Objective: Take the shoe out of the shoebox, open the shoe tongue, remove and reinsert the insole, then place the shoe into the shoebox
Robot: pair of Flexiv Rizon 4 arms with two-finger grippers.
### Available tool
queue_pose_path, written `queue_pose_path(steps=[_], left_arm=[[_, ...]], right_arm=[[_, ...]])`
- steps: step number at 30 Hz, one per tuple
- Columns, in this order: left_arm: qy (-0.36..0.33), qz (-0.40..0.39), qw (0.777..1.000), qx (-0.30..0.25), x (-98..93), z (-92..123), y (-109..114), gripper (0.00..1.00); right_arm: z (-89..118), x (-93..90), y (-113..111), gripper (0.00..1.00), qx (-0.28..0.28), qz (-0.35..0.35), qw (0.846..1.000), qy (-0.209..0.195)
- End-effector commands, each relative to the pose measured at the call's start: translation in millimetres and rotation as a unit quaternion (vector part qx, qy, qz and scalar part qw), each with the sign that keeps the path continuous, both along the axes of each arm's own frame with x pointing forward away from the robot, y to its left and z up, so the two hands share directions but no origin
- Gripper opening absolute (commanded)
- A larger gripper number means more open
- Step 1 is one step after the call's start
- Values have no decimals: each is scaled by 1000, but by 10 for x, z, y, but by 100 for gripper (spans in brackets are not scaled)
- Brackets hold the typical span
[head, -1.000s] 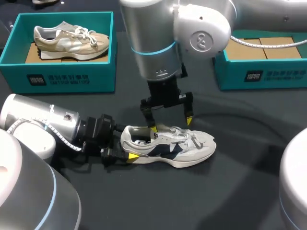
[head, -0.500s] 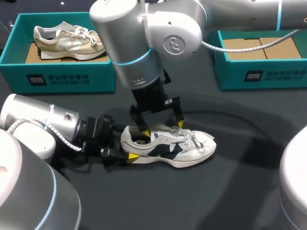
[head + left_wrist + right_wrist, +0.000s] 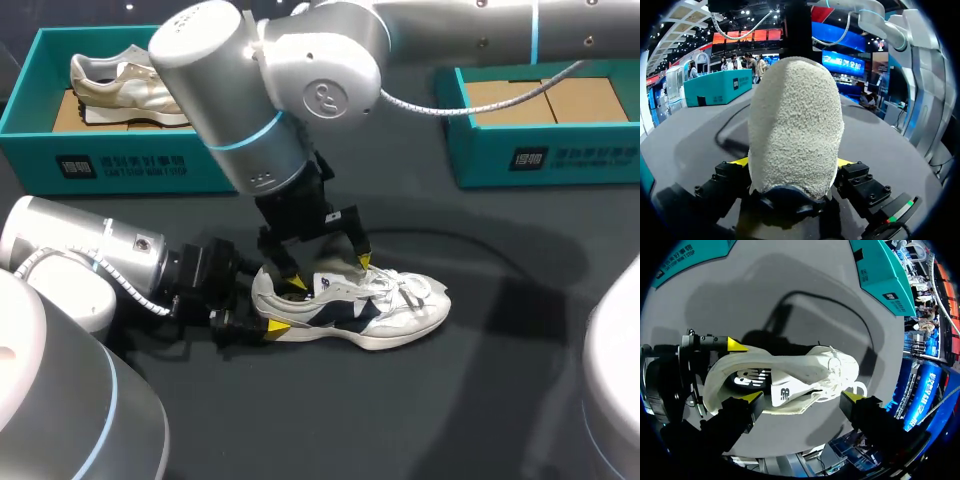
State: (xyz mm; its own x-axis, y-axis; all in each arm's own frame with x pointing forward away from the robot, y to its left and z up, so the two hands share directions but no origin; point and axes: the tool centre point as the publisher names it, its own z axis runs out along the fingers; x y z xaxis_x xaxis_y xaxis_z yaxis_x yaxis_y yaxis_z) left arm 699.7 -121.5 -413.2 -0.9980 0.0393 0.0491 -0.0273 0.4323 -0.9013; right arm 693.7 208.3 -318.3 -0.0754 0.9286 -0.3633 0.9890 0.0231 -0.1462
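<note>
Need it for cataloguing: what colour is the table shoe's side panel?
Dark navy, on the white shoe; head view shows it best.

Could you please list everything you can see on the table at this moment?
white shoe: one, white and navy, upright on its sole mid-table
left shoebox: one, teal, far left of the table
right shoebox: one, teal, far right of the table
beige shoe: one, beige, inside the left shoebox
cardboard inserts: brown, inside the right shoebox, count unclear
table: one, dark grey
left hand: shut on the white shoe's heel
right hand: open, above the white shoe's opening
</note>
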Motion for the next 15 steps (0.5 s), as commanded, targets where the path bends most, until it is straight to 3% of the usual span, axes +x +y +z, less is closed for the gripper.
queue_pose_path(steps=[1,15], left_arm=[[0,1,1000,1,21,-47,-42,0],[0,1,1000,1,21,-47,-42,0]], right_arm=[[-62,10,46,100,-21,4,1000,-4],[-188,70,-49,100,-43,2,999,-23]])
